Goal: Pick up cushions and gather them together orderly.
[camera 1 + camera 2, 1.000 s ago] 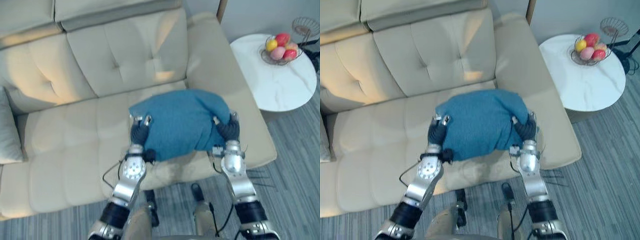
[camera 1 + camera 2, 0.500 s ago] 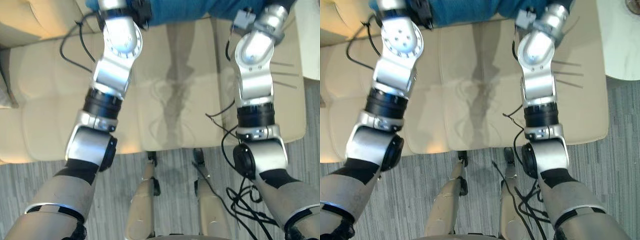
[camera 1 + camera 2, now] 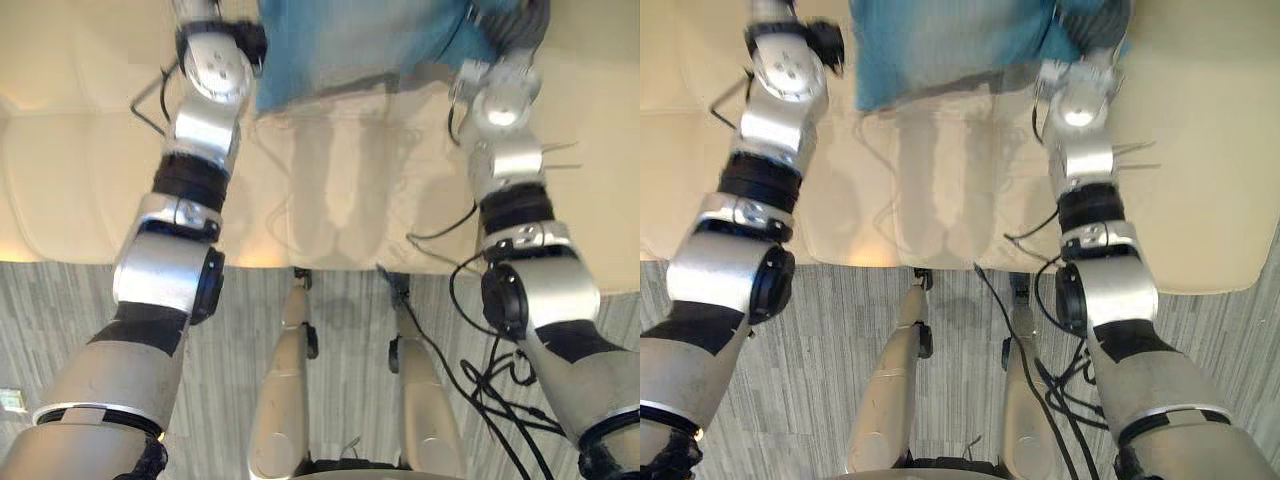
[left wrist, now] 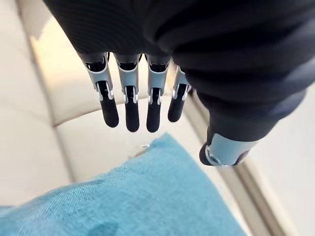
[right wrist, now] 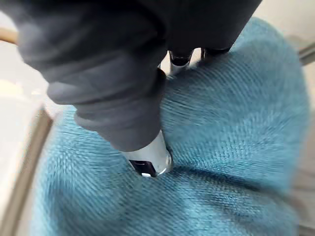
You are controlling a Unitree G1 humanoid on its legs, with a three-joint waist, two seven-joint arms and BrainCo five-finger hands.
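Since half a second ago your head view has shifted, and more of the blue cushion shows along the top edge of the frame, between both arms. Your left hand is released: its fingers are straight, the thumb stands apart, and the cushion's corner is near the fingertips. Your right hand is sunk into the cushion's side, and you cannot tell whether it grasps. The cushion is woven, dented there, above the cream sofa seat.

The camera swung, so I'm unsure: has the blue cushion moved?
Yes. The blue cushion lay near the sofa seat's front edge; now bare seat separates them: lifted or pushed back.
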